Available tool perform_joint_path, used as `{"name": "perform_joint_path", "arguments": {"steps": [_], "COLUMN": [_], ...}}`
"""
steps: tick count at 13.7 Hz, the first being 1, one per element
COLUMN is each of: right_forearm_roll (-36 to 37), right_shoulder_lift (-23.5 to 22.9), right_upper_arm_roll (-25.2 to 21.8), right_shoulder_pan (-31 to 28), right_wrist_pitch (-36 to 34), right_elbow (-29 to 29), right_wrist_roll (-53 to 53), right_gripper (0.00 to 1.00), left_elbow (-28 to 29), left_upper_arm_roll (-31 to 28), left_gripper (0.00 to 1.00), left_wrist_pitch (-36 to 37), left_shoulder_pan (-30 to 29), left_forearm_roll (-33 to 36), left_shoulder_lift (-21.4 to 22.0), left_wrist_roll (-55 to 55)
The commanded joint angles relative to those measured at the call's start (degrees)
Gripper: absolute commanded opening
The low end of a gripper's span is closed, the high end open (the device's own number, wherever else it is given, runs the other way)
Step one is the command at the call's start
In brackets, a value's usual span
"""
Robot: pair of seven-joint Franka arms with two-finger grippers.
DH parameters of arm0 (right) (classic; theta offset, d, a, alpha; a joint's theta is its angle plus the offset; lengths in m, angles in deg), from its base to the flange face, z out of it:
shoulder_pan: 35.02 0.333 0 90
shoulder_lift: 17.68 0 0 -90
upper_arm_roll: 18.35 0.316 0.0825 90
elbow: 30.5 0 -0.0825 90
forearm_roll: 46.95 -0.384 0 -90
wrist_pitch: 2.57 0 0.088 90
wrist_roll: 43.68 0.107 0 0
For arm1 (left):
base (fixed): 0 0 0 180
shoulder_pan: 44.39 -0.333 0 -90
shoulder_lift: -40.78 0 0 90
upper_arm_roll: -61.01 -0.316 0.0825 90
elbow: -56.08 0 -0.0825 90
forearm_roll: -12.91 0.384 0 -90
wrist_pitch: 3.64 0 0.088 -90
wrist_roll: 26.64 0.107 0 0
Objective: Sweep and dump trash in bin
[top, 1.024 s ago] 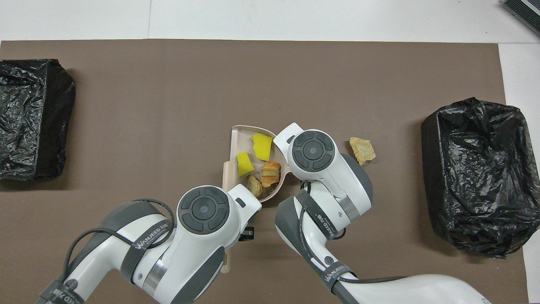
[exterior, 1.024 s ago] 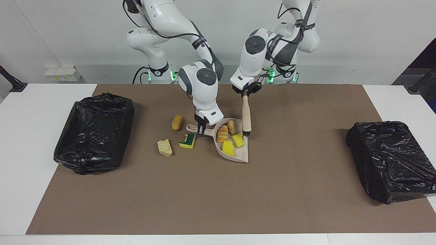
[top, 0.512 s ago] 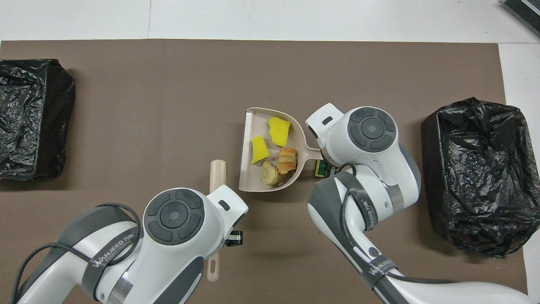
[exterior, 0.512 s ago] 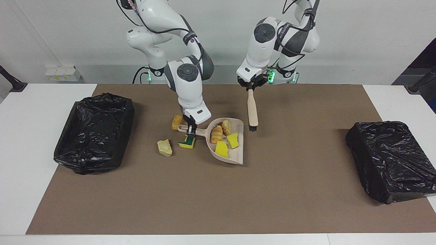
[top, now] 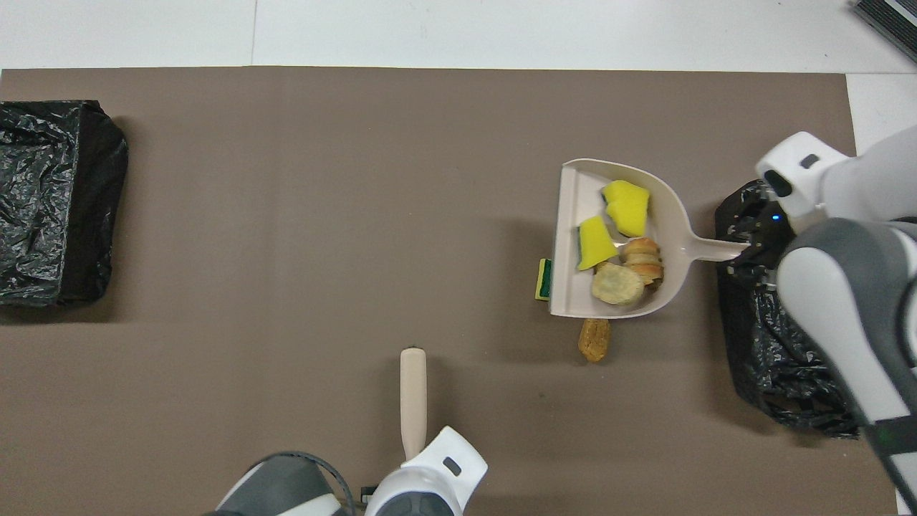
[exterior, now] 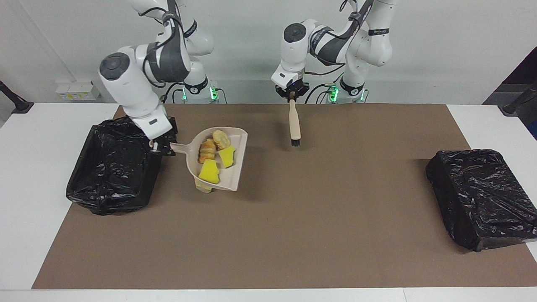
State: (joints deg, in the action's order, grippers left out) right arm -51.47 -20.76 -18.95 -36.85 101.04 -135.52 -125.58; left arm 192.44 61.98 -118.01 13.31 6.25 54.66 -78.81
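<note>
My right gripper (exterior: pixel 162 147) is shut on the handle of the beige dustpan (exterior: pixel 235 167), which hangs tilted above the mat beside the black-lined bin (exterior: pixel 113 167). In the pan lie two yellow sponge chunks (top: pixel 627 208), a croissant-like piece (top: pixel 645 258) and a pale bread piece (top: pixel 616 284). On the mat under the pan's edge show a green-and-yellow sponge (top: pixel 544 279), a brown bread piece (top: pixel 594 339) and a tan chunk (exterior: pixel 203 187). My left gripper (exterior: pixel 292 96) is shut on the top of the brush (exterior: pixel 294 123), which hangs bristles down over the mat.
A second black-bagged box (exterior: pixel 478 197) sits at the left arm's end of the brown mat (exterior: pixel 293 235). The white table edge (exterior: pixel 25 188) borders the mat beside the bin.
The right arm lifted the loaded dustpan and carried it toward the bin at its end of the table. The left arm drew the brush back toward the robots.
</note>
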Motion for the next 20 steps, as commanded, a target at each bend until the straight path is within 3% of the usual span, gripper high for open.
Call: {"name": "perform_joint_path", "arguments": {"steps": [1, 3, 6, 8, 9, 11, 12, 13, 20], "right_forearm_roll": [-0.7, 2.0, 11.5, 17.7, 21.6, 31.5, 35.8, 38.0, 43.5], "right_shoulder_lift": [0.3, 0.3, -0.6, -0.7, -0.5, 1.0, 2.7, 3.4, 4.5], "right_upper_arm_roll": [0.3, 0.0, 0.1, 0.1, 0.1, 0.1, 0.1, 0.1, 0.2], "right_shoulder_pan": [-9.4, -14.4, -20.7, -24.3, -24.4, -23.9, -23.8, -23.4, -15.9], "right_wrist_pitch": [-4.2, -4.1, -0.4, 6.3, 7.6, 13.3, 16.1, 17.2, 12.1], "right_elbow": [2.8, 2.9, 5.5, 5.2, 4.7, -0.1, -2.9, -4.6, -6.0], "right_wrist_roll": [-8.1, -13.6, -21.3, -24.9, -24.6, -22.1, -19.8, -17.7, -7.9], "right_gripper": [0.0, 0.0, 0.0, 0.0, 0.0, 0.0, 0.0, 0.0, 0.0], "left_elbow": [8.4, 12.2, 13.4, 13.2, 13.0, 12.4, 11.9, 11.4, -4.1], "left_upper_arm_roll": [-0.7, -0.7, -0.8, -0.9, -0.9, -0.9, -1.2, -1.3, -1.5], "left_gripper": [0.0, 0.0, 0.0, 0.0, 0.12, 0.61, 0.94, 1.0, 1.0], "left_wrist_pitch": [-8.7, -17.0, -18.2, -17.7, -17.9, -17.6, -17.4, -17.0, -0.5], "left_shoulder_pan": [6.9, 9.6, 9.5, 9.4, 9.0, 7.7, 7.3, 5.9, -11.9], "left_forearm_roll": [0.9, 0.9, 0.4, 0.4, 0.4, 0.4, 0.4, 0.4, 4.6], "left_shoulder_lift": [3.8, 3.2, 1.9, 1.4, 1.2, 0.5, 0.4, 0.4, 0.5], "left_wrist_roll": [-6.4, -10.6, -10.6, -10.0, -9.9, -9.5, -8.8, -7.7, 8.1]}}
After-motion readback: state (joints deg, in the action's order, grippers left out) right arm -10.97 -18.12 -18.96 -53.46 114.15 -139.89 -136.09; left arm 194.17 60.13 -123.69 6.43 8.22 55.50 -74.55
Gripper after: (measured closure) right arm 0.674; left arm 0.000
